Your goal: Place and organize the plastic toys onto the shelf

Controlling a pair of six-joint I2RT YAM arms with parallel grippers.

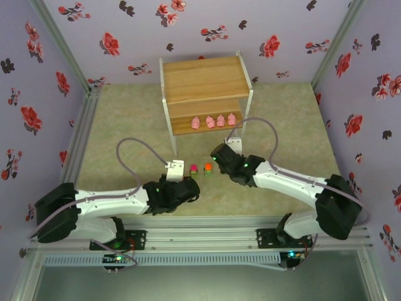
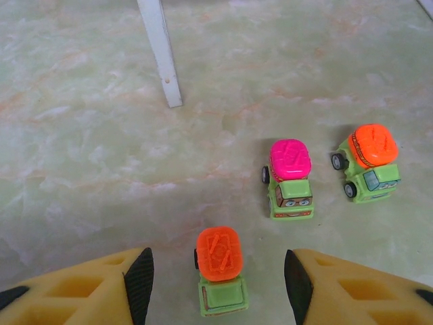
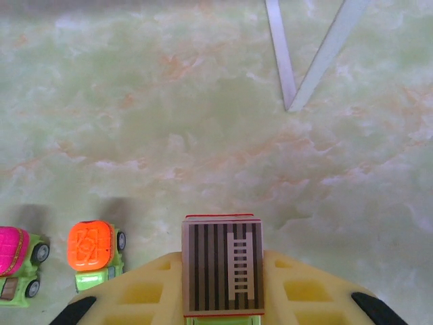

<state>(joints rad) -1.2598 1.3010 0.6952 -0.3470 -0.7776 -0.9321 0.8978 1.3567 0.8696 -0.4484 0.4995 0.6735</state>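
**Top external**
- Shelf [image 1: 203, 80]: at 12 o'clock on the table [image 1: 125, 125]. Its upper board hides the rear of the lower board.
- Four pink pigs [image 1: 210, 121]: a row on the front strip of the lower board, too small to show detail.
- Magenta truck [image 1: 193, 168] and far orange truck [image 1: 208, 168]: side by side on the table, at 6 o'clock from the shelf.
- Left gripper [image 1: 190, 188]: at 7 o'clock from the two trucks. Its fingertips are hidden under the dark wrist body.
- Right gripper [image 1: 217, 157]: at 2 o'clock from the far orange truck, fingertips likewise covered.

**Left wrist**
- Left gripper [image 2: 220, 281]: released. Its yellow fingers [image 2: 139, 277] stand apart, cut off by the lower edge.
- Near orange truck [image 2: 220, 267]: on the table between those fingers, with a gap on each side. Its front points to 6 o'clock.
- Magenta truck [image 2: 291, 179]: at 1 o'clock from the near orange truck.
- Far orange truck [image 2: 369, 162]: at 3 o'clock from the magenta truck, apart from it.
- White shelf leg [image 2: 161, 51]: at 11 o'clock, top cut off.

**Right wrist**
- Right gripper [image 3: 223, 298]: clenched on the grey-brown truck [image 3: 222, 261].
- Grey-brown truck: only its striped top shows, the body buried between the yellow pads.
- Far orange truck [image 3: 95, 252]: on the table at 9 o'clock.
- Magenta truck [image 3: 17, 261]: beyond the far orange truck, cut by the left edge.
- Two white frame bars [image 3: 281, 54]: meeting at 1 o'clock, tops cropped.
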